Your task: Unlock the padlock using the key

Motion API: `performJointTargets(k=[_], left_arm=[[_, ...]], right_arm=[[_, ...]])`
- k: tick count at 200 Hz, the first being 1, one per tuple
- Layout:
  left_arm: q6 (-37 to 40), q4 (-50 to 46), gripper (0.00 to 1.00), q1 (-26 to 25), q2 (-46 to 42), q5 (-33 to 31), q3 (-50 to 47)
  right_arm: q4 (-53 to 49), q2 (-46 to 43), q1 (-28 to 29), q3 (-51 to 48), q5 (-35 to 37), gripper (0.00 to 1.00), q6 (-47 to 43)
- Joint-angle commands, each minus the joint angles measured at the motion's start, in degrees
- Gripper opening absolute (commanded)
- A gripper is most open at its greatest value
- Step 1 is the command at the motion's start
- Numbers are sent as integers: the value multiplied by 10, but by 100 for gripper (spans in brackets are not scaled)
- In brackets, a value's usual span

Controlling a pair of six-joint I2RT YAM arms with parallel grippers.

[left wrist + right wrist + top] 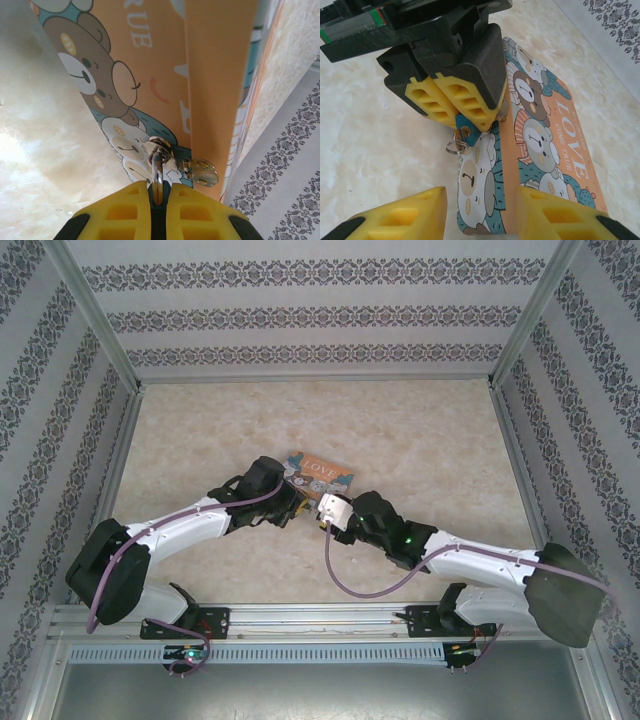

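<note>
The small blue padlock (pixel 470 128) hangs at the front of the orange-and-teal LOVE tin (pixel 545 125), on the tin's metal hasp (pixel 204 172). My left gripper (pixel 461 118) is shut on the padlock, so most of its body is hidden. In the left wrist view its thin shackle (pixel 157 169) rises out from between the fingers of that gripper (pixel 159 189). A silver key ring (pixel 454 147) dangles at the padlock's keyhole; I cannot make out the key's blade. My right gripper (pixel 480 200) stands open in front of the tin's near end, the left finger apart from it.
The tin (pixel 322 474) lies mid-table on the marbled surface, with both grippers meeting at its near edge: left (pixel 292 505), right (pixel 325 512). Patterned walls close the table in on three sides. A pale floor stretches behind and beside the tin.
</note>
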Motion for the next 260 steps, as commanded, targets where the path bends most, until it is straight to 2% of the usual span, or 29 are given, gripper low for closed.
performJointTargets(k=[1, 62, 260], left_arm=[[-17, -10, 0, -11, -9, -15, 13], [-17, -3, 0, -11, -5, -13, 12], [-31, 17, 0, -20, -2, -11, 11]], right_arm=[[17, 16, 9, 21, -14, 39, 18], [29, 59, 19, 41, -8, 33, 24], [74, 118, 25, 53, -5, 20, 41]])
